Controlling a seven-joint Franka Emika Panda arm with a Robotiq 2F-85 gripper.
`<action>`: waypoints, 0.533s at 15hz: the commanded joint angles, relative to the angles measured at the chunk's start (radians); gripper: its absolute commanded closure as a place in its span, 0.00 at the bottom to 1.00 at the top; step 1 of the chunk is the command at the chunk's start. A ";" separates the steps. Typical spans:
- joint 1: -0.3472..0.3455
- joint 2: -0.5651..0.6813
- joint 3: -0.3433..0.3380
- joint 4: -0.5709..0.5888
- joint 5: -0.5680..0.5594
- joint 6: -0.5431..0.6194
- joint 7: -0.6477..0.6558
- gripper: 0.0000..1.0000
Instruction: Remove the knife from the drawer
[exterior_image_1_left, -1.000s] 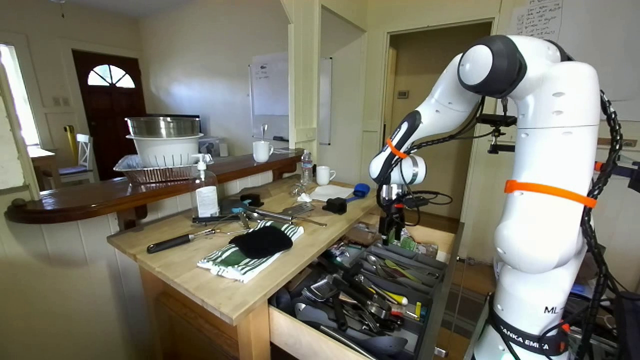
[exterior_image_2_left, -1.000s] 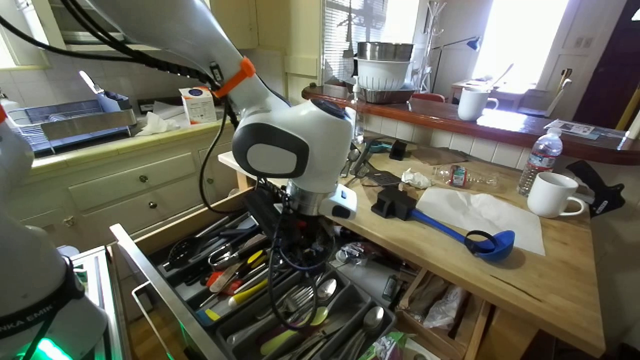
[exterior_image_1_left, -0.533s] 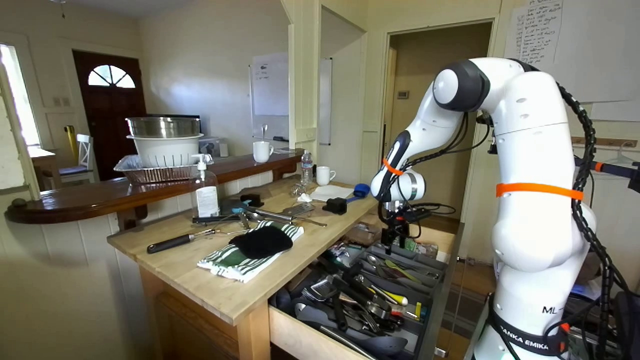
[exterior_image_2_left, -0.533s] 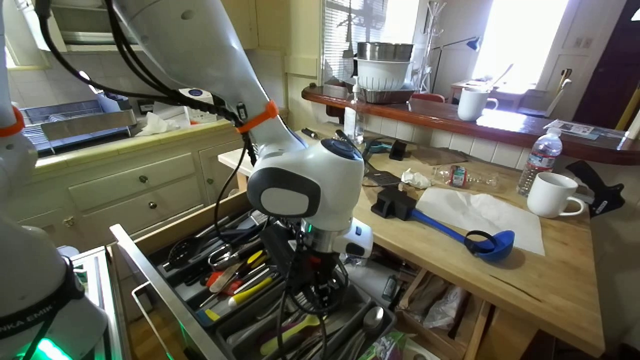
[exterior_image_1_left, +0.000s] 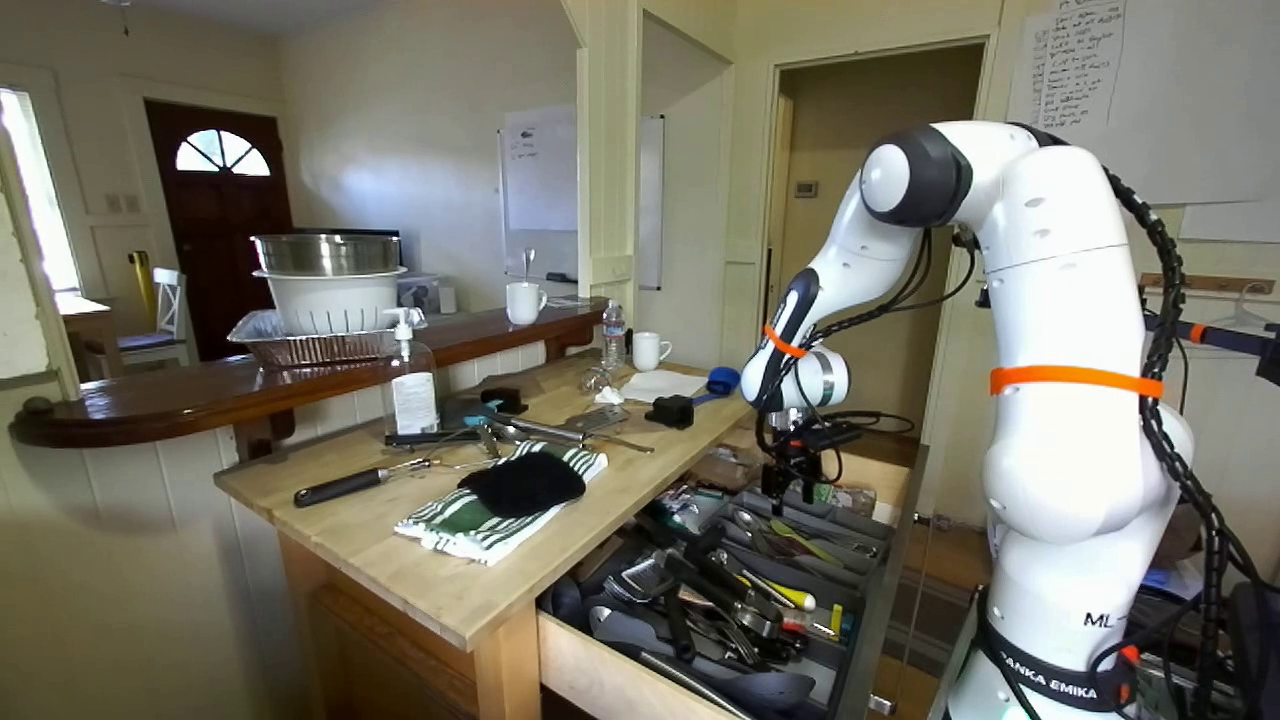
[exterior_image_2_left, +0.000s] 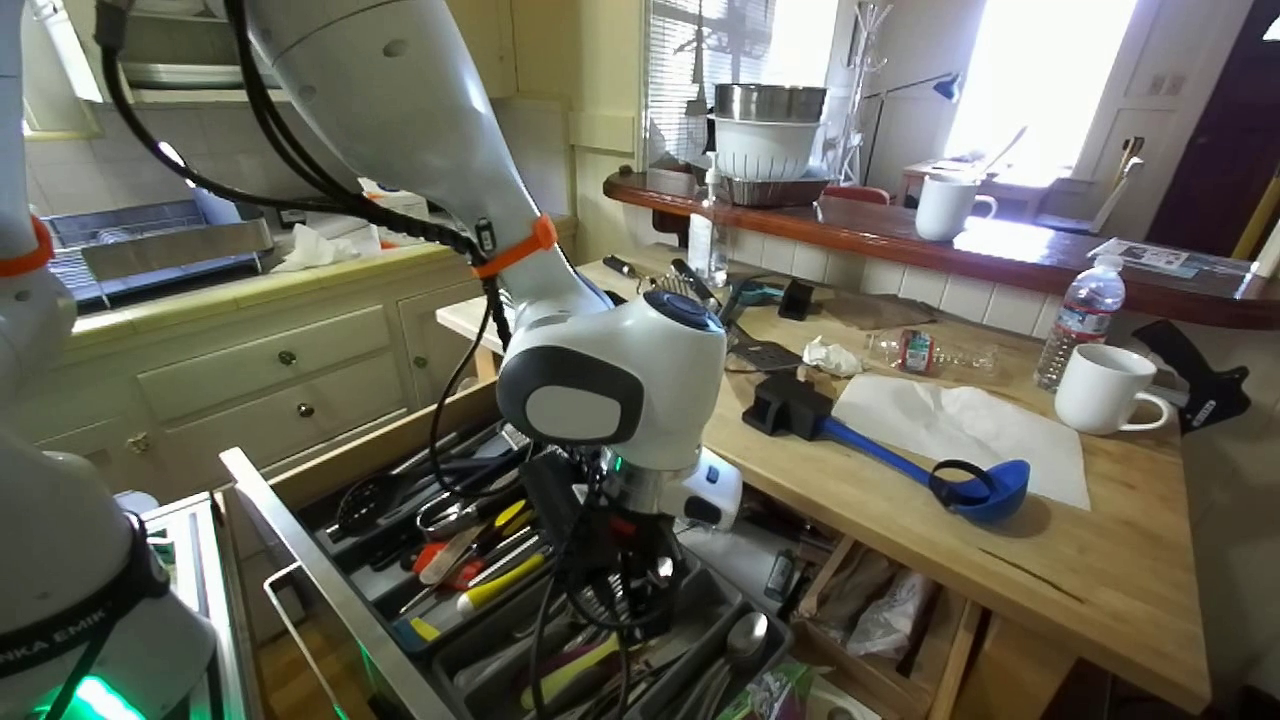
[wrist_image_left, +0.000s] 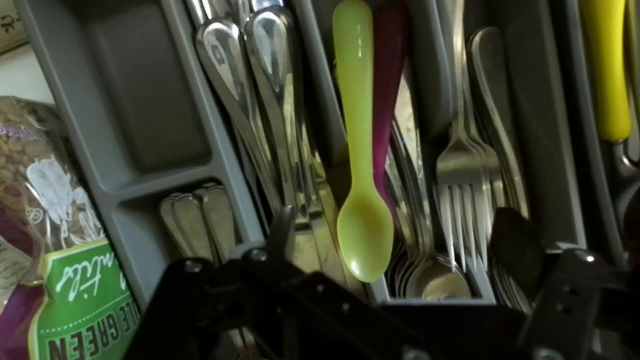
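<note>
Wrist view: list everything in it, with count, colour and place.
drawer tray: one, grey, across the picture
metal handles: three or more, silver, lower left compartment
table knives: several, silver, left of centre
green spoon: one, light green, centre
plum utensil: one, plum, partly behind green spoon
metal spoons: several, silver, lower centre
forks: two or more, silver, right of centre
other metal cutlery: uncounted, silver, right of forks
yellow handle: one, yellow, upper right
food bag: one, green, purple, left edge
lettered piece: one, tan, top-left corner
tool: one, black, bottom, jaws wide apart

Arm (exterior_image_1_left: 1065, 300) arched; gripper (wrist_image_left: 399, 234) pointing down, fingers (wrist_image_left: 517, 250) apart, exact tilt unclear.
</note>
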 joint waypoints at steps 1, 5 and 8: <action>-0.010 0.038 0.009 -0.007 -0.034 0.089 0.077 0.00; -0.007 0.079 -0.010 -0.017 -0.099 0.239 0.133 0.00; -0.043 0.112 0.022 -0.017 -0.085 0.284 0.106 0.00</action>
